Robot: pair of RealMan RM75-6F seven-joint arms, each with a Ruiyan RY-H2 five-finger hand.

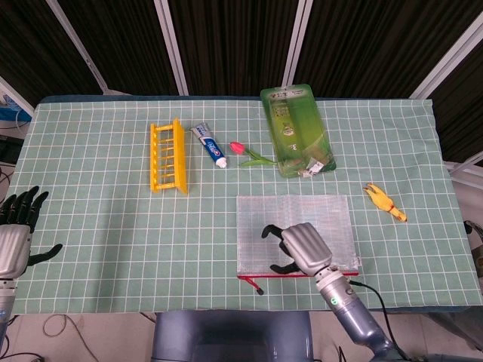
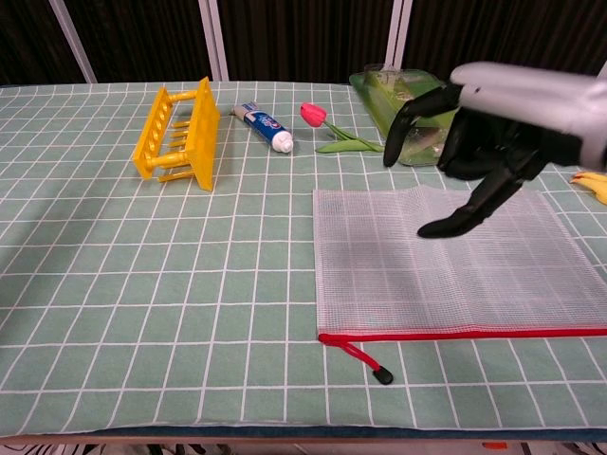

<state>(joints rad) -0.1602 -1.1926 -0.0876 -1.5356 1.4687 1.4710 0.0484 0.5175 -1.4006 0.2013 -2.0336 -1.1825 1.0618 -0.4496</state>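
My right hand (image 1: pixel 299 246) (image 2: pixel 484 142) hovers over the clear mesh zipper pouch (image 1: pixel 294 235) (image 2: pixel 455 261), fingers apart and pointing left, holding nothing. The pouch lies flat with a red zipper along its near edge and a black pull (image 2: pixel 382 375) at the left end. My left hand (image 1: pixel 16 234) rests at the table's left edge, fingers spread and empty; the chest view does not show it.
A yellow rack (image 1: pixel 169 157) (image 2: pixel 178 133), a toothpaste tube (image 1: pixel 210 145) (image 2: pixel 265 127), a pink tulip (image 1: pixel 247 153) (image 2: pixel 327 129) and a green package (image 1: pixel 295 130) (image 2: pixel 422 114) lie across the far half. A small yellow toy (image 1: pixel 384 201) lies at the right.
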